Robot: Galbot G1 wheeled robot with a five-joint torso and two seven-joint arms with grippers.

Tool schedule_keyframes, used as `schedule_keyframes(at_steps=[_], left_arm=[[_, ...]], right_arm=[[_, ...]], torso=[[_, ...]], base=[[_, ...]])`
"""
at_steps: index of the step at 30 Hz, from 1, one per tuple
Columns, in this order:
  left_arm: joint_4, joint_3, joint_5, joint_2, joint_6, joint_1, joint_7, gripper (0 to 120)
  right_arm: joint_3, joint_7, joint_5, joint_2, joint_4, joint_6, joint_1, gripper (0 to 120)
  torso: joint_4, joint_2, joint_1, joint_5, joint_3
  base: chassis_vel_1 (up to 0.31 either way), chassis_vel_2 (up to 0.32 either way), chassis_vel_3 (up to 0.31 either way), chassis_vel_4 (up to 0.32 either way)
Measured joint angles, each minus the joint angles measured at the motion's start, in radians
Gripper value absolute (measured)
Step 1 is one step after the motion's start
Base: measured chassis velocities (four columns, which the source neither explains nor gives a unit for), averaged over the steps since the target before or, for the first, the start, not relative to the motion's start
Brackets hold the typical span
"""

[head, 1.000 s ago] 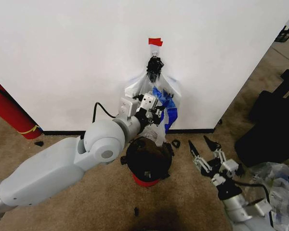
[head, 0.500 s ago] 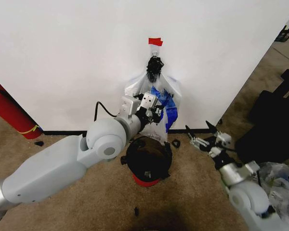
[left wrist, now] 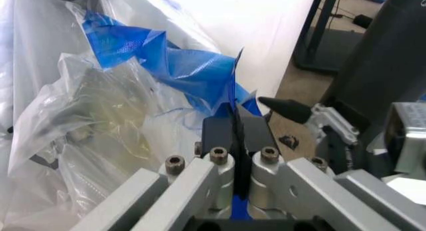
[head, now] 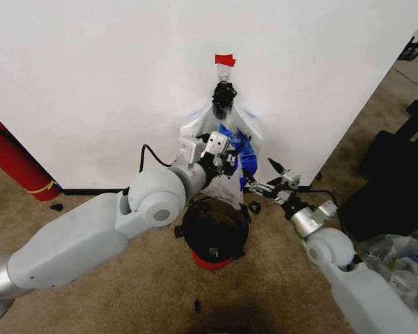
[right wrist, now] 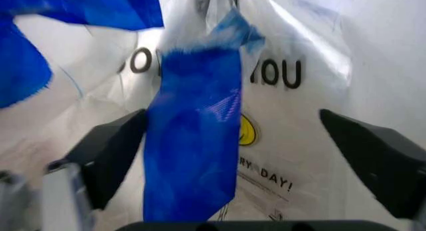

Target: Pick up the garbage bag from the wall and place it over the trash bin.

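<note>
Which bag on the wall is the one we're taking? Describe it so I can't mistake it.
On the white wall, below the red tape, bags hang above the trash bin. Ours is the garbage bag: see-through, blue handles, pinched by the left gripper.

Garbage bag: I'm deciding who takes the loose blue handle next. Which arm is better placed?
Right. The right gripper is open with the hanging blue handle between its fingers; the left gripper is shut on the garbage bag.

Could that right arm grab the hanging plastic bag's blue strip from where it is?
Probably yes. The right gripper is open, its fingers either side of the blue strip of the garbage bag. The left gripper already pinches another blue edge.
</note>
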Motion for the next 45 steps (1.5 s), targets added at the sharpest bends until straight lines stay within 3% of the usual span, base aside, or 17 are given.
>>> schedule_keyframes(at_steps=[10,17,27,36,45], left_arm=[[0.001,0.000,0.000,-0.002,0.000,-0.001,-0.003,0],[0.000,0.000,0.000,-0.002,0.000,0.001,-0.005,0],[-0.010,-0.013,0.000,0.007,-0.009,0.017,-0.008,0],[-0.074,-0.085,-0.005,0.065,-0.040,0.125,-0.007,0],[-0.174,-0.244,-0.009,0.131,-0.061,0.323,0.003,0]], right_arm=[[-0.017,0.008,-0.008,0.004,-0.012,-0.001,0.021,62],[-0.009,0.010,-0.018,0.006,0.006,-0.001,0.010,31],[0.024,0.022,-0.018,0.003,0.041,-0.001,-0.017,0],[0.105,0.043,0.032,-0.006,0.148,-0.011,-0.102,0],[0.164,0.044,0.022,0.018,0.246,-0.001,-0.249,0]], torso=[[-0.0001,0.000,0.000,0.0000,0.000],[-0.0001,0.000,0.000,-0.0001,0.000],[-0.0002,0.000,0.000,-0.0001,0.000],[0.0000,0.000,0.000,-0.0001,0.000],[-0.0001,0.000,0.000,-0.0002,0.000]], base=[[0.000,0.000,0.000,0.000],[0.000,0.000,0.000,0.000],[0.000,0.000,0.000,0.000],[0.000,0.000,0.000,0.000],[0.000,0.000,0.000,0.000]])
